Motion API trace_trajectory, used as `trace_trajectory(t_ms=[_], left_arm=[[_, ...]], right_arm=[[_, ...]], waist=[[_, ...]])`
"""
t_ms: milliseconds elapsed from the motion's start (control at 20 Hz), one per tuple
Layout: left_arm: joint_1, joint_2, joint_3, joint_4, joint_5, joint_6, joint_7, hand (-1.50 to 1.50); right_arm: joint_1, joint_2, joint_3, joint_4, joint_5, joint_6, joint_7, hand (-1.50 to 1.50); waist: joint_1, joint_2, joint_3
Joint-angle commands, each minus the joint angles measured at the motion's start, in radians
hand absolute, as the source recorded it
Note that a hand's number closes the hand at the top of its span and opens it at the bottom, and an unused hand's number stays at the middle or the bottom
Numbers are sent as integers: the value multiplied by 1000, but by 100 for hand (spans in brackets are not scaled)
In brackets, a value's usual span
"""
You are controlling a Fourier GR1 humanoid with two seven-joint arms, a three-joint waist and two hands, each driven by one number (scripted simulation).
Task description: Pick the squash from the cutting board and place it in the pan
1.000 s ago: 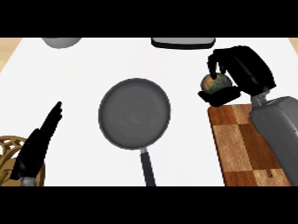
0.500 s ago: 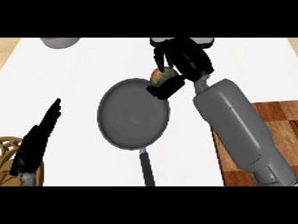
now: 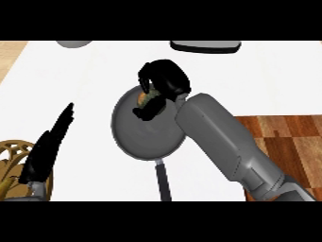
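On a white desk (image 3: 80, 75) we see a dark grey pan (image 3: 144, 138) at centre, with a wooden cutting board (image 3: 299, 142) to its right. The right robot hand (image 3: 165, 81) hangs over the pan's far side, fingers curled round the squash (image 3: 147, 98). The left robot hand (image 3: 48, 153) rests open at lower left, fingers straight.

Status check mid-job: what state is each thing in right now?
Squash: held in the right hand, over the pan.
Right hand: curled round the squash.
Left hand: open, resting at the left.
Pan: flat on the counter, handle toward the robot.
Cutting board: no squash on it.
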Motion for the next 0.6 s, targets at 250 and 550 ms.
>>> trace_trajectory(t_ms=[250, 550], left_arm=[[-27, -2, -34, 4, -15, -26, -6, 0], [-49, -14, -40, 20, -22, -19, -20, 0]], right_arm=[[4, 11, 154, 149, -217, 75, 41, 150], [61, 11, 94, 160, -463, 91, 53, -150]], waist=[[70, 18, 0], [88, 24, 1]])
